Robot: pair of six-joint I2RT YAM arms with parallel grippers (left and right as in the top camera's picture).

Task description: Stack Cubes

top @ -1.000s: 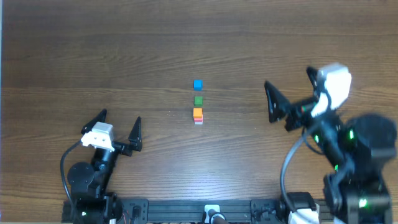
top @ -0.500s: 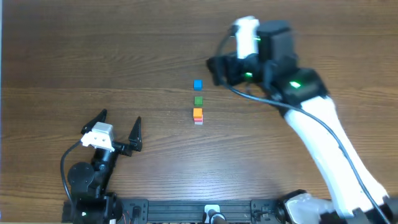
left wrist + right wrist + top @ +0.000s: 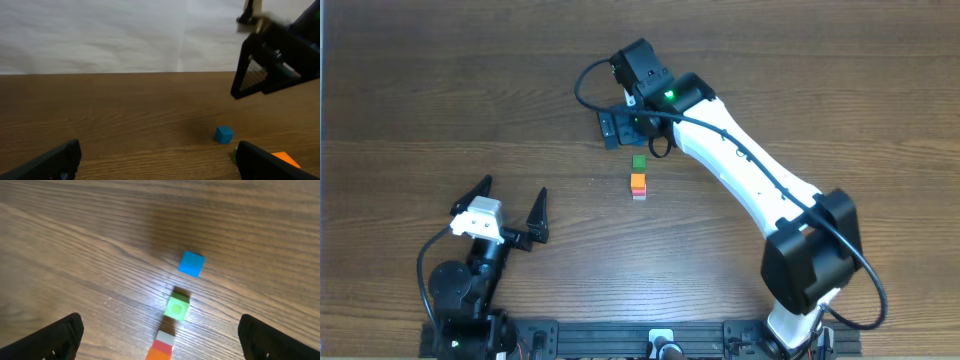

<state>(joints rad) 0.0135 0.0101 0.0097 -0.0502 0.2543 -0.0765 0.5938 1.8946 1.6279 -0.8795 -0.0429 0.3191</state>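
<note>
Right fingers (image 3: 60, 337) swung over, spread above blue cube (image 3: 191, 263).

The left gripper (image 3: 157, 150) has its two dark fingers (image 3: 50, 161) in two corners of the frame, spread wide apart. Between them, off the frame's centre, a blue cube (image 3: 224, 134) sits alone on the wooden table (image 3: 125, 110). Nearer, one finger partly hides a green cube (image 3: 233, 155) and an orange cube (image 3: 285, 158). The right gripper (image 3: 270, 65) hangs clear of the table at the frame's edge, against a white wall (image 3: 100, 35).
</note>
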